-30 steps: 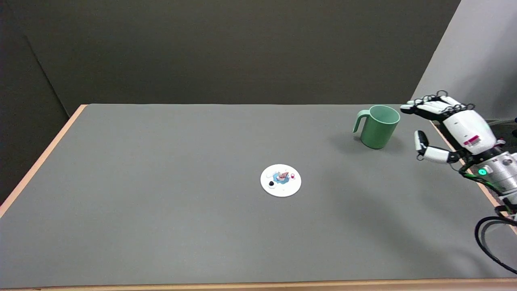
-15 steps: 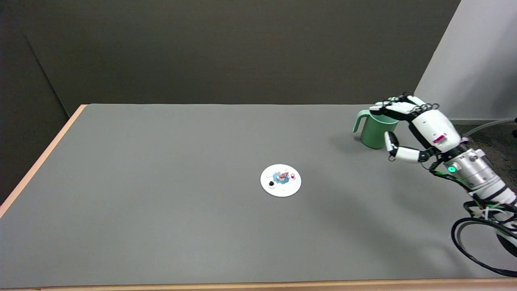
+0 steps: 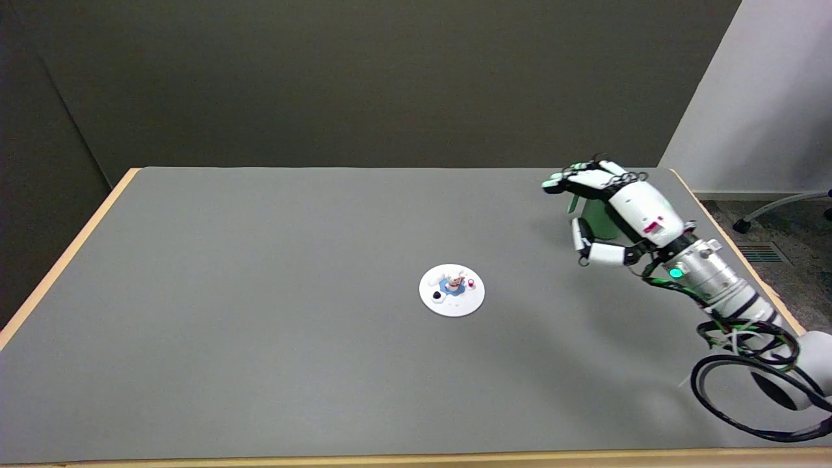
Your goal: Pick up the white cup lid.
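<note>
- Right hand (image 3: 614, 211) hangs in the air over the far right part of the surface (image 3: 260, 364), holding nothing; its fingers (image 3: 572, 179) stretch toward the left of the picture and the thumb (image 3: 595, 250) juts out below them, well apart from them.
- Hard glossy white shells cover the hand, with black at the joints; a metal wrist cuff with a green light joins it to the white right arm (image 3: 721, 296), which slants in from the lower right with black cable looped beside it.
- White cup lid (image 3: 452, 290) lies flat near the middle of the surface, well apart from the hand, to its left and nearer the camera.
- It is a smooth round disc, so it shows no long axis; small raised figures in blue, red and black stand on top of it.
- Green mug (image 3: 601, 218) stands behind the hand, mostly hidden by it, with only part of its smooth wall and handle showing.
- Matte grey material covers the flat surface, edged with a pale wood-coloured rim.
</note>
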